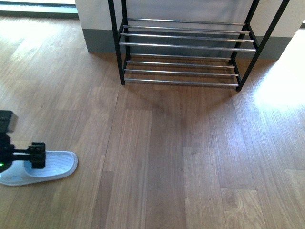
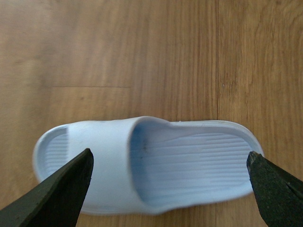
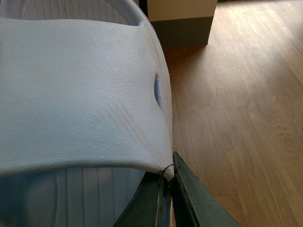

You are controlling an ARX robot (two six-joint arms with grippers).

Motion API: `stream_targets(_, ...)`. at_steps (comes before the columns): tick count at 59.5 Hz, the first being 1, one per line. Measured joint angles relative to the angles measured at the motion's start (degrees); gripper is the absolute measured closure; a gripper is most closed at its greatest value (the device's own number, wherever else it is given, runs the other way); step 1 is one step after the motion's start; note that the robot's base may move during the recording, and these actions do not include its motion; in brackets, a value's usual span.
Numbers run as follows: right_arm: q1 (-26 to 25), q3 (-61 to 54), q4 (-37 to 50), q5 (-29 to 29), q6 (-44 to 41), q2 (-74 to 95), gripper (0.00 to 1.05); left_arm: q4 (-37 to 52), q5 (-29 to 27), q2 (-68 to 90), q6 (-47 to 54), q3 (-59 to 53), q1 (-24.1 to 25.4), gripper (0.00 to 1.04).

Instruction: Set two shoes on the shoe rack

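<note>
Right claw (image 3: 169, 169) clamping slide (image 3: 80, 94), left claw (image 2: 169, 158) astride floor slide (image 2: 111, 156)

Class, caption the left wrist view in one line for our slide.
Open left claw poised either side of a white slide sandal lying on the wooden floor.

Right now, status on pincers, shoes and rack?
Left pincer open over a white slide on the floor. Right pincer shut on the second slide at its edge. Shoe rack shelves bare, nothing blocking it.
</note>
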Motion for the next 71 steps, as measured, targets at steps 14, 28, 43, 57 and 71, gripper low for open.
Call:
stream_targets(14, 0.02, 0.00, 0.00, -0.20, 0.00, 0.00, 1.03, 7.82, 1.57, -16.44, -2.29, -19.21, 2.80, 0.09)
stream_targets(28, 0.00, 0.00, 0.00, -0.07, 0.00, 0.00, 1.03, 9.22, 0.79, -13.22, -3.06, -22.03, 5.62, 0.09)
stream_targets(43, 0.00, 0.00, 0.00, -0.04, 0.02, 0.00, 1.03, 11.98, -0.87, -13.77, -6.73, -23.74, 3.82, 0.09)
stream_targets(57, 0.00, 0.00, 0.00, -0.04, 0.00, 0.00, 1.03, 9.42, -6.67, -11.26, -9.16, -20.70, 2.75, 0.09)
stream_targets(71, 0.02, 0.00, 0.00, -0.07, 0.00, 0.00, 1.03, 8.52, -10.84, -7.85, -11.10, -19.15, 0.15, 0.09)
